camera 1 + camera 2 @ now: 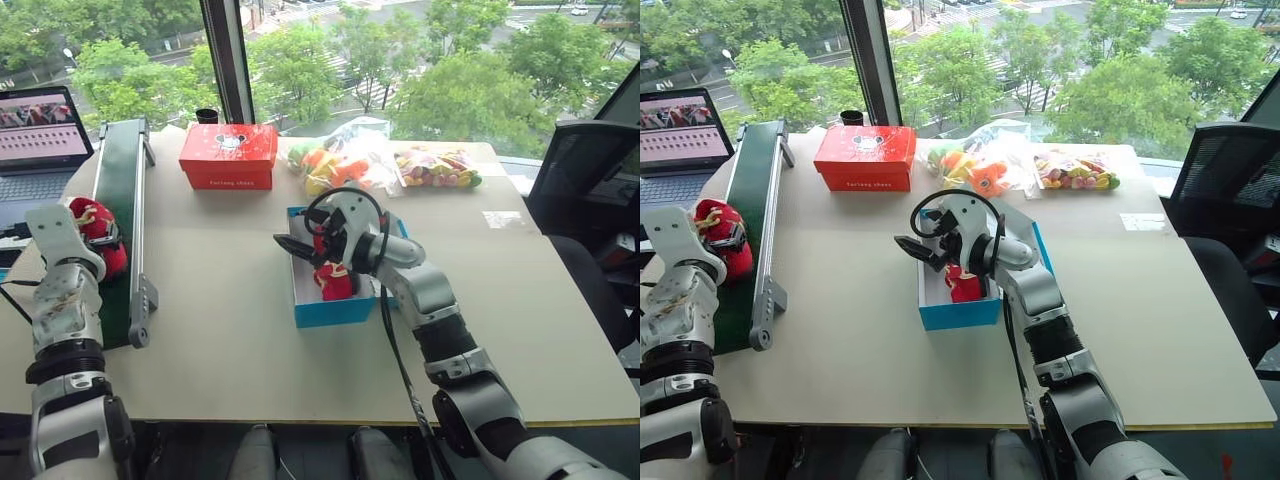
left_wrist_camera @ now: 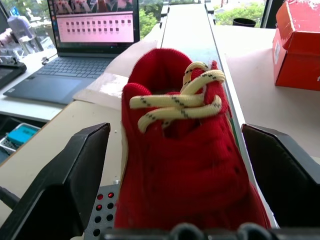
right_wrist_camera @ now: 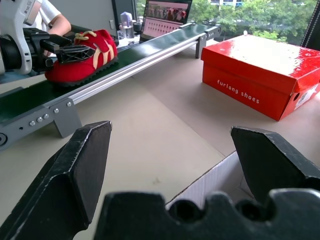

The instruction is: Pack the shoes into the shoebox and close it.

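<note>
Left tool: we straddle the conveyor's red shoe, jaws wide, not yet gripping.
Right tool: fully open, empty, above the shoebox holding the first shoe.

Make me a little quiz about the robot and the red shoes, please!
1. True or false: one red shoe already lies inside the blue box.
2. Where is the other red shoe? A) on the green belt B) in the red box C) on the laptop
3. Fill in: the right gripper hangs over the blue box with its fingers ____.

Key: 1 true; 2 A, with the left gripper around it; 3 open, holding nothing.
</note>
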`<state>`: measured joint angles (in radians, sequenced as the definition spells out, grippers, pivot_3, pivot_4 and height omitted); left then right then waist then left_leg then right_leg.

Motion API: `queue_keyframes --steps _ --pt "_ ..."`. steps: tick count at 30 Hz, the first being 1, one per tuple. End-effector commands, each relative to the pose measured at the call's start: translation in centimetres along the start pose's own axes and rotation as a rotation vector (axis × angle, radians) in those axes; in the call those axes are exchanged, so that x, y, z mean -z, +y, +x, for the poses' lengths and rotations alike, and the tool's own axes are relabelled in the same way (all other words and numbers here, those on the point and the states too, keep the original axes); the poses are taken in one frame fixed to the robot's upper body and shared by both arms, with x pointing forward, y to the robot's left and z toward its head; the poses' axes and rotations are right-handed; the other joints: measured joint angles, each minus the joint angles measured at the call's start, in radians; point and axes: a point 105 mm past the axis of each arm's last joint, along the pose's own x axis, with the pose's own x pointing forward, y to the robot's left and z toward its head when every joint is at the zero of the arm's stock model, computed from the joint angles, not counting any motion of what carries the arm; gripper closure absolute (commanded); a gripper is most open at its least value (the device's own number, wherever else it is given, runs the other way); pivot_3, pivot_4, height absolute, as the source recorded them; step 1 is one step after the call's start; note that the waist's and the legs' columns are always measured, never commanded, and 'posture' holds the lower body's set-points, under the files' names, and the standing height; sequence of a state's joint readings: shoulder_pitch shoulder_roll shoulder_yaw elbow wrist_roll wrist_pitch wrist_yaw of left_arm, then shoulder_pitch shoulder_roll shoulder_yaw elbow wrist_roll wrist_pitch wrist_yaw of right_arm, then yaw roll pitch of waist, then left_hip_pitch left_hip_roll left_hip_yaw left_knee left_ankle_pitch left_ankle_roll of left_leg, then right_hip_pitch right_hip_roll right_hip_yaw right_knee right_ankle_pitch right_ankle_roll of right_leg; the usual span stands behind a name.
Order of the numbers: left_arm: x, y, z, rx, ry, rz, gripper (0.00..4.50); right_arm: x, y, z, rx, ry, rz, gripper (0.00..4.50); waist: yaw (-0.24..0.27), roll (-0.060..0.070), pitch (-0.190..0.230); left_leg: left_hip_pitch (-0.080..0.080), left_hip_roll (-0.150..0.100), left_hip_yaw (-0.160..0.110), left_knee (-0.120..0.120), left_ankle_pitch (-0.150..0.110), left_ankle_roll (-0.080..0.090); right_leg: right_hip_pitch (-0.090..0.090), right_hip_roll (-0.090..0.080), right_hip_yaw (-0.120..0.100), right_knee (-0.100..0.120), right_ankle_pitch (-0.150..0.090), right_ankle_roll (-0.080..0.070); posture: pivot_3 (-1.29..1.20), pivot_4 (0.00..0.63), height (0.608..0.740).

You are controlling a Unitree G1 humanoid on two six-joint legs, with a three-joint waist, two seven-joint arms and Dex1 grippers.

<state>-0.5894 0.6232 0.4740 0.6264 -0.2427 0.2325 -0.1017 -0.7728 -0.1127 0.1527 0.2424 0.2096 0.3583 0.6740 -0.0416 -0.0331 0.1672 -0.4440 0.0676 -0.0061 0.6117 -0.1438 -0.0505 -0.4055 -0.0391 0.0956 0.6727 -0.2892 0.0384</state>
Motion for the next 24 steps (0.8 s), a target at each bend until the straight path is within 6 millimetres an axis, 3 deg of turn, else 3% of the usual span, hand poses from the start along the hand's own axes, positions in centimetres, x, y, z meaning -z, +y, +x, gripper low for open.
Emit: queue_keyframes --steps 1,5,8,9,12,15,17,20,24 --pt "-1.0 -0.2 -0.1 0.015 -0.029 -0.036 1.82 -2.1 0.3 0.0 -0.014 -0.053 -0.049 0.0 0.002 0.0 0.0 0.0 0.0 0.0 0.0 0.0 0.0 0.0 0.0 0.0 0.001 0.0 0.0 0.0 0.15 0.739" --pt "-1.9 -0.6 -0.3 0.017 -0.054 -0.047 3.2 -2.1 0.4 0.0 -0.016 -0.049 -0.052 0.0 0.004 0.0 0.0 0.001 0.0 0.0 0.0 0.002 -0.002 0.0 0.0 0.0 0.002 0.0 0.0 0.0 0.15 0.739" --pt "-4.0 -1.6 -0.5 0.047 -0.131 -0.031 3.89 -2.2 0.5 0.0 -0.017 -0.048 -0.052 0.0 0.006 -0.001 0.0 0.001 0.0 0.0 0.001 0.003 -0.003 0.0 0.0 0.0 0.003 0.0 0.0 0.0 0.15 0.739" --pt "-5.6 -2.6 -0.8 0.083 -0.19 -0.055 3.99 -2.3 0.5 0.0 -0.016 -0.051 -0.044 0.0 0.006 -0.002 0.001 0.001 0.0 0.0 0.001 0.003 -0.003 0.0 0.0 0.0 0.003 0.0 0.0 0.0 0.15 0.739" --pt "-9.7 -6.7 -2.2 0.25 -0.332 -0.111 3.99 -3.4 0.2 0.0 -0.009 -0.106 0.053 0.0 0.008 -0.004 0.001 0.0 0.0 0.0 0.001 0.003 -0.003 0.0 0.0 0.0 0.002 0.0 0.0 0.0 0.15 0.739" --pt "-12.2 -10.8 -4.2 0.433 -0.403 -0.174 3.99 -5.3 -0.6 -0.4 0.008 -0.199 0.225 0.0 0.015 -0.004 0.001 -0.002 0.0 -0.001 0.0 0.003 -0.003 0.0 0.0 -0.001 0.001 0.0 0.0 0.0 0.15 0.739" --pt "-13.9 -14.9 -6.4 0.606 -0.439 -0.226 3.99 -7.2 -1.6 -0.9 0.013 -0.28 0.366 0.0 0.016 -0.004 0.001 -0.002 0.0 -0.001 0.0 0.003 -0.003 0.0 0.0 -0.001 0.001 0.0 0.0 0.0 0.15 0.739" --pt "-15.1 -19.4 -9.5 0.803 -0.449 -0.27 3.99 -9.4 -3.6 -1.9 0.038 -0.388 0.544 0.0 0.02 -0.004 0.001 -0.002 0.0 -0.001 0.0 0.003 -0.003 0.0 0.0 -0.001 0.001 0.0 0.0 0.0 0.15 0.739" --pt "-15.4 -21.5 -11.3 0.878 -0.434 -0.304 3.99 -10.3 -5.6 -2.7 0.101 -0.464 0.726 0.0 0.012 -0.004 0.001 -0.001 0.0 -0.001 -0.001 0.003 -0.003 0.0 0.0 -0.001 0.0 0.0 0.0 0.0 0.15 0.739"
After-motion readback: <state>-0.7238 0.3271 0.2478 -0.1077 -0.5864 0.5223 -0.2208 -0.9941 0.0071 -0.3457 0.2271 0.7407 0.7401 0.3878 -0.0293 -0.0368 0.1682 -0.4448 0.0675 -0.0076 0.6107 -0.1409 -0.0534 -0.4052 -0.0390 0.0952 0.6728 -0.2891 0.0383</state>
